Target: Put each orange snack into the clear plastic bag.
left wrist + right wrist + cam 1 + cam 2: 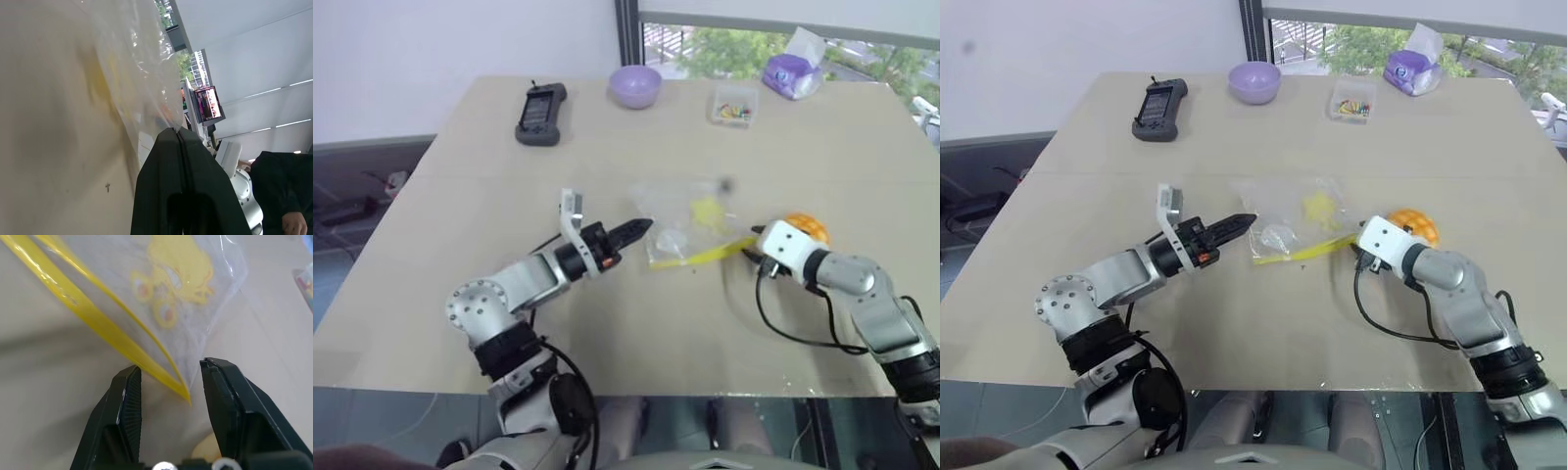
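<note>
The left gripper [1239, 222] is closed on the near-left corner of the clear plastic bag [1298, 223], holding it off the table [1234, 323]. The right gripper [166, 382] stands half open around the bag's yellow zip corner, not yet pinching it. The orange snack [1412, 224] lies on the table just behind the right gripper, outside the bag. The thin strip could slip from between the fingers as they close, or the wrist could nudge the snack away. Farther back, a bowl [1254, 81] and a handheld controller [1159, 101] sit well apart; open tabletop lies between.
</note>
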Controlling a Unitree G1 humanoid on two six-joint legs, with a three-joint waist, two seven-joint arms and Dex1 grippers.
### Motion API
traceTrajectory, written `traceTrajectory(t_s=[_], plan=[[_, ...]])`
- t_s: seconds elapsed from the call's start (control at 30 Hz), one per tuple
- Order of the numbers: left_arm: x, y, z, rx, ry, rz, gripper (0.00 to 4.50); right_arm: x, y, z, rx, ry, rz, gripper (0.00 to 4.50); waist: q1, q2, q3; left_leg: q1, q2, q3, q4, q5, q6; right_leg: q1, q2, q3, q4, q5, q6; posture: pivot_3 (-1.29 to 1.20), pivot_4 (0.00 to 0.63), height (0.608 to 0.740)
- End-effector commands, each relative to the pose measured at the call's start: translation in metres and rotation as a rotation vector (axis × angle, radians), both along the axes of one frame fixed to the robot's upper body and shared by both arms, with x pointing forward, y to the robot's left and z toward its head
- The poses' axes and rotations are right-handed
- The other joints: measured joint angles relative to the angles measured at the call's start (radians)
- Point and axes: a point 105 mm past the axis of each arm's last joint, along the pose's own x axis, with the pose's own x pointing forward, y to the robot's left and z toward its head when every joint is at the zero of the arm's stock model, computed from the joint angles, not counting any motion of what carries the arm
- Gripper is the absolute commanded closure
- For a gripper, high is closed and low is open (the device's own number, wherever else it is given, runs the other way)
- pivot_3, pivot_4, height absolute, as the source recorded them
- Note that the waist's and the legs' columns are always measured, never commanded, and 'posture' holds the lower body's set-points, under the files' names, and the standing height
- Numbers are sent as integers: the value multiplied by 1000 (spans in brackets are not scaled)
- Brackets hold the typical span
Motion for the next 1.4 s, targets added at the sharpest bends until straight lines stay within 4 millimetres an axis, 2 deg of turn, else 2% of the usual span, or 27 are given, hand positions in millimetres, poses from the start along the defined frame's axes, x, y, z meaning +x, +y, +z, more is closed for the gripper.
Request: traceTrajectory(t_s=[0.03,0.3,0.43,0.47,0.53,0.57,0.6,0.87,1.03,1.13,1.27,1.4], plan=[[-1,-1,6,-18,-29,-5,4472,6,8,12,-5,-82,20,2390,0,0,0,0,0,0,0,0,0,0,0,0,0,0,0,0,150,740],[-1,0,6,-21,-24,-1,4472,4,26,17,28,-95,106,2390,-2,0,0,0,0,0,0,0,0,-1,0,1,1,0,0,0,150,740],[0,0,6,-20,-19,3,4472,3,28,10,8,-76,126,2390,-2,0,0,0,0,1,0,0,0,-1,0,1,2,0,0,0,150,740],[0,0,6,-20,-19,4,4500,3,28,9,0,-74,132,2961,-3,0,0,0,0,1,0,0,0,-2,0,1,2,0,0,0,150,740],[0,1,7,-22,-21,7,4500,3,29,8,-5,-68,136,3679,-3,0,0,0,0,1,0,0,-1,-2,0,2,3,0,-1,0,150,740],[0,1,8,-22,-21,9,4500,3,29,7,-5,-66,136,4234,-3,0,0,0,0,1,0,0,-1,-2,0,2,4,0,-1,0,150,740],[0,2,8,-23,-21,11,4500,4,29,7,-5,-66,135,4462,-3,0,0,0,0,1,0,1,-1,-2,0,2,4,0,-1,0,150,740],[-2,3,7,-16,-9,22,4500,10,29,14,15,-95,119,4462,-7,0,0,0,0,6,0,1,-1,-7,1,9,10,0,-1,0,150,740],[6,17,-3,128,-55,135,4500,13,17,41,7,-150,95,4462,-18,0,0,0,0,8,0,1,-1,-9,1,11,11,0,-1,0,150,740],[9,23,-6,176,-99,192,3713,12,16,51,-1,-163,97,4500,-21,0,0,0,0,8,0,1,-1,-9,1,11,10,0,-1,0,150,740],[8,26,-7,311,-170,173,1878,11,16,57,-27,-155,83,4500,-23,0,0,0,1,8,0,1,-1,-9,2,11,10,0,-1,0,150,740],[-9,21,13,448,-399,54,1878,12,23,63,-20,-146,57,4500,-27,1,0,0,1,9,-1,1,-1,-10,2,12,10,0,-1,0,150,740]])
